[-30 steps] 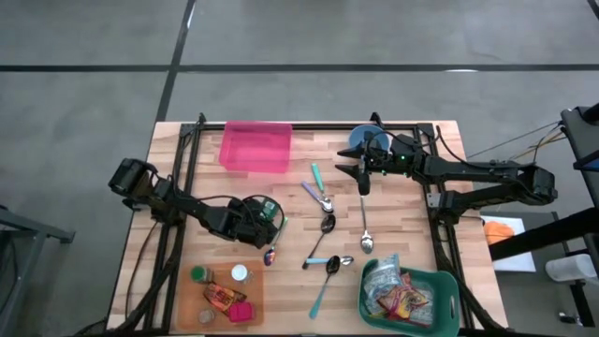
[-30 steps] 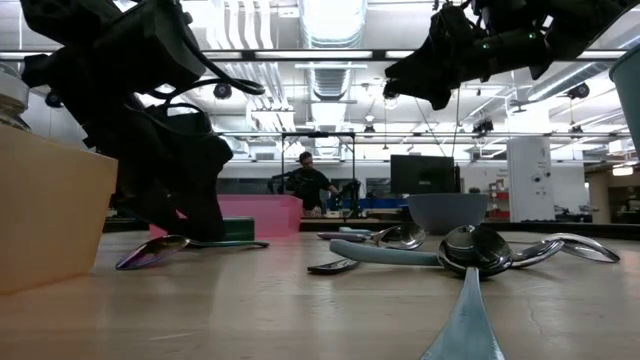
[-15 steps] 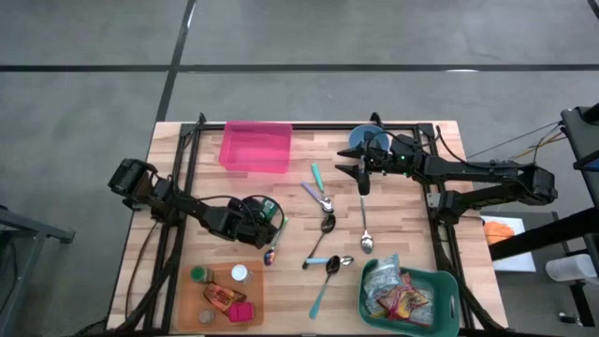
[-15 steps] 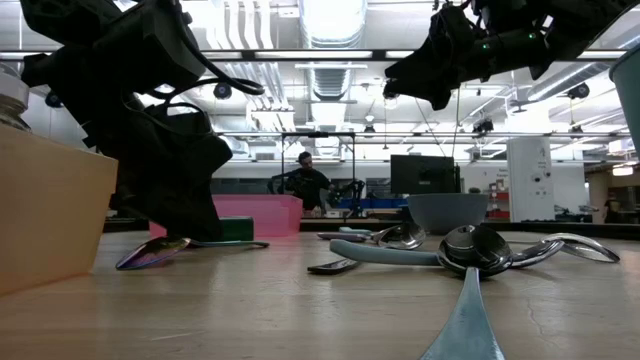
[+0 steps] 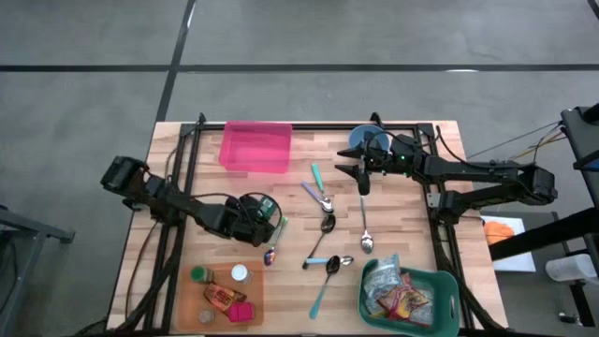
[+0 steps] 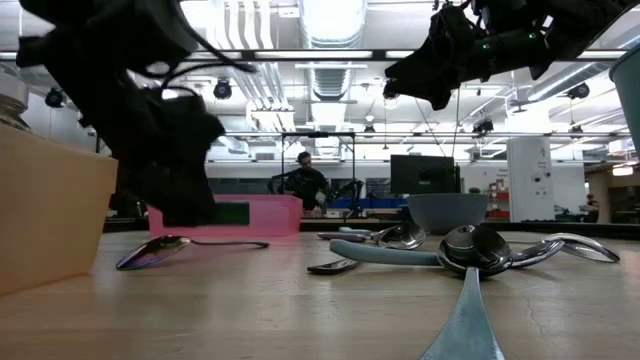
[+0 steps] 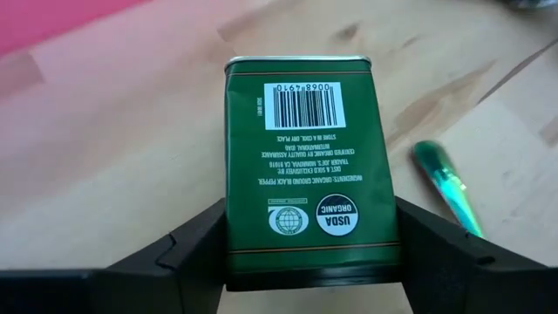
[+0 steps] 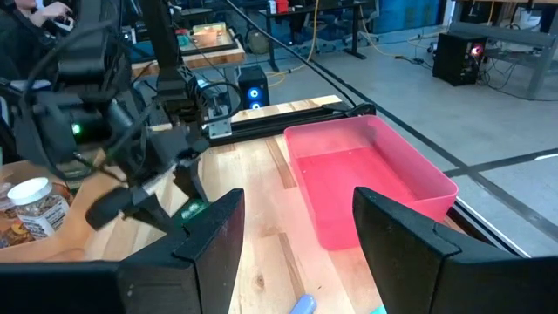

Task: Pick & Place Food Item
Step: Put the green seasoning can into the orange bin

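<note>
1. Left pincer (image 7: pixel 305 253) grips a green tin (image 7: pixel 307 170) — lifted just above the tabletop (image 5: pixel 402 234), near the pink bin (image 5: pixel 255 146).
2. Right pincer (image 5: pixel 362 177) hangs unclenched and empty beside the blue bowl (image 5: pixel 367 139).

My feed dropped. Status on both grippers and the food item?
Left gripper shut on green tin, just above the table. Right gripper open, empty, hovering over spoons. Path clear.
</note>
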